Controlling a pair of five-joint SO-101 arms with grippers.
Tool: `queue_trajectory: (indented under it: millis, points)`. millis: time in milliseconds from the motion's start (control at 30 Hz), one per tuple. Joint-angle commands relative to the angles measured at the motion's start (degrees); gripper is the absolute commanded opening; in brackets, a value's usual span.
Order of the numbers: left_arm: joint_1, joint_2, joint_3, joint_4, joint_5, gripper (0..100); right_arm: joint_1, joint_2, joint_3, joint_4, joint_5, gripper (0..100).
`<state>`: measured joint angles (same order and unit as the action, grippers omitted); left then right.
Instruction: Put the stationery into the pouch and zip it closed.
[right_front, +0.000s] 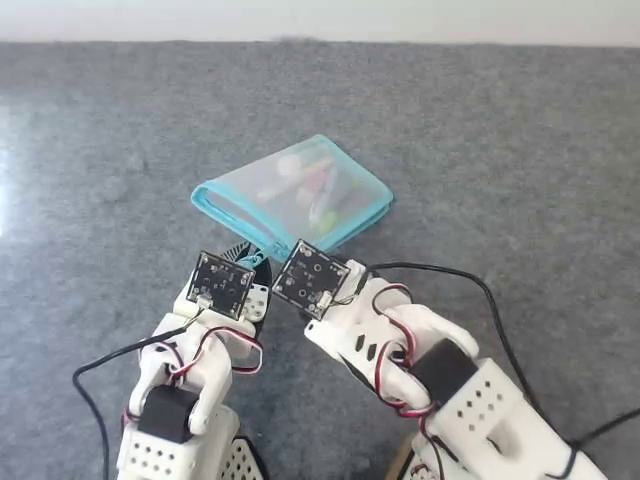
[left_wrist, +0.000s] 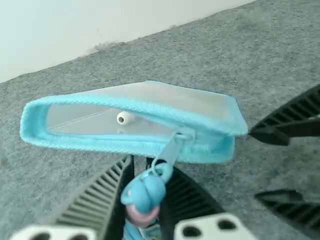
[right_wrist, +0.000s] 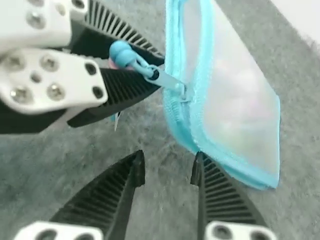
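Observation:
A translucent pouch (right_front: 295, 195) with light blue trim lies on the grey mat, and colourful stationery (right_front: 312, 185) shows through its side. In the left wrist view the pouch (left_wrist: 165, 100) gapes along most of its mouth, with a white pen end (left_wrist: 122, 118) inside. My left gripper (left_wrist: 140, 162) is shut on the zipper pull (left_wrist: 145, 190), a blue knotted cord with a pink bead. My right gripper (right_wrist: 167, 167) stands open just beside the pouch's corner (right_wrist: 192, 145), nothing between its fingers. The left gripper (right_wrist: 145, 65) holds the pull there too.
Grey felt mat (right_front: 520, 150) covers the table around the pouch, with a pale wall edge at the back. Both arms sit close together at the near side; black cables (right_front: 470, 285) trail from them.

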<state>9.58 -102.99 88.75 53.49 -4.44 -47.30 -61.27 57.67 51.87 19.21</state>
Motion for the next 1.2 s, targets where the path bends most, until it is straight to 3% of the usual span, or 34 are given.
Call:
queue_trajectory:
  millis: [0,200,967,1167]
  points:
    - [0.62,0.18,-1.63,-0.62,-0.44,1,0.40,-4.44,-6.68,5.93,0.62,16.2]
    - [0.62,0.18,-1.71,-0.53,-0.44,1,-0.13,-6.37,-5.63,5.23,0.62,23.2]
    - [1.85,0.18,-1.63,1.32,-0.44,1,-0.84,18.95,-12.75,-7.96,2.90,22.8]
    - [1.85,0.18,-1.63,1.32,-0.44,1,-0.13,19.03,-13.01,-7.69,2.81,6.9]
